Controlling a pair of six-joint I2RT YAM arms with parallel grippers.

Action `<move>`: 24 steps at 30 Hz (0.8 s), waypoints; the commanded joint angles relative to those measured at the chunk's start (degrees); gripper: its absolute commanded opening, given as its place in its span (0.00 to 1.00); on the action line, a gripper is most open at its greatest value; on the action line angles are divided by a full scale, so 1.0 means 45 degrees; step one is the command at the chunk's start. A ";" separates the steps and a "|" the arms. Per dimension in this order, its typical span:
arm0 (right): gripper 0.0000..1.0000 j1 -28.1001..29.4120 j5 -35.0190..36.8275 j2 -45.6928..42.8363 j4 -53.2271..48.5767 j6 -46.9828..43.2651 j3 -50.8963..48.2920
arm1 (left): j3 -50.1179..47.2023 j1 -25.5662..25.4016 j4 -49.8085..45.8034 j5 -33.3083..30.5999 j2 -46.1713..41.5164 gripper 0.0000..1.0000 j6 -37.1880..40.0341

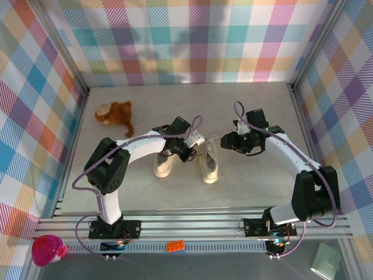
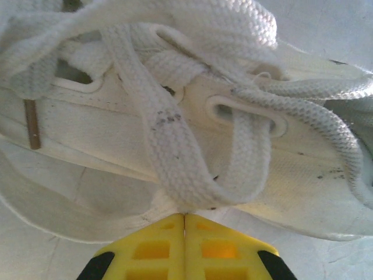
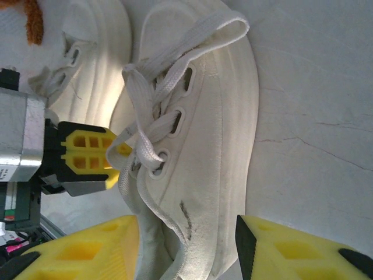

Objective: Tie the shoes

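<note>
Left claw (image 2: 185, 217): yellow plastic fingers clenched flat together, pinching the bottom of a lace loop.
Lace (image 2: 175, 151): flat white woven band, slightly soiled, threaded through oval eyelets.
Right claw (image 3: 185, 233): released, with blocky yellow fingers spread above the shoe.
Shoe (image 3: 221, 99): cream canvas with a pale, smooth, rounded sole, lying on the grey table (image 3: 315, 87).
Second shoe (image 3: 105, 35): same kind, just beside the shoe.
Plush toy (image 1: 113, 114): brown, furry, well apart from the shoe.

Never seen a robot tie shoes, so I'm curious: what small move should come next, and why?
Probably the right gripper should close on the lace beside the left one, so the left can then let go: the left is shut on a slack loop. The right gripper stands open near the shoe, free to take the lace.
</note>
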 commanded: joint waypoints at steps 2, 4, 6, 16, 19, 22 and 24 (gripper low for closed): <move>0.48 0.0291 -0.0648 0.0456 0.0205 0.0035 0.0571 | -0.0385 0.0031 0.0883 0.1094 -0.0335 0.00 -0.1012; 0.47 0.0469 -0.0692 0.0632 0.0175 -0.0019 0.0747 | -0.0536 0.0137 0.1103 0.1119 -0.0286 0.00 -0.1343; 0.46 0.0636 -0.0694 0.0774 0.0107 -0.0025 0.0923 | -0.0769 0.0351 0.1687 0.1426 -0.0311 0.00 -0.1748; 0.45 0.1162 -0.1030 0.1577 0.0395 0.0178 0.1490 | -0.0772 0.0551 0.1638 0.1544 -0.0834 0.00 -0.1341; 0.45 0.1162 -0.1142 0.1736 0.0588 0.0395 0.1515 | -0.0606 0.0550 0.1379 0.1582 -0.0885 0.00 -0.1081; 0.44 0.1181 -0.1219 0.1845 0.0686 0.0476 0.1540 | -0.0573 0.0549 0.1383 0.1738 -0.1035 0.00 -0.1022; 0.44 0.1179 -0.1321 0.1937 0.0775 0.0519 0.1574 | -0.0596 0.0544 0.1378 0.1725 -0.1113 0.00 -0.0993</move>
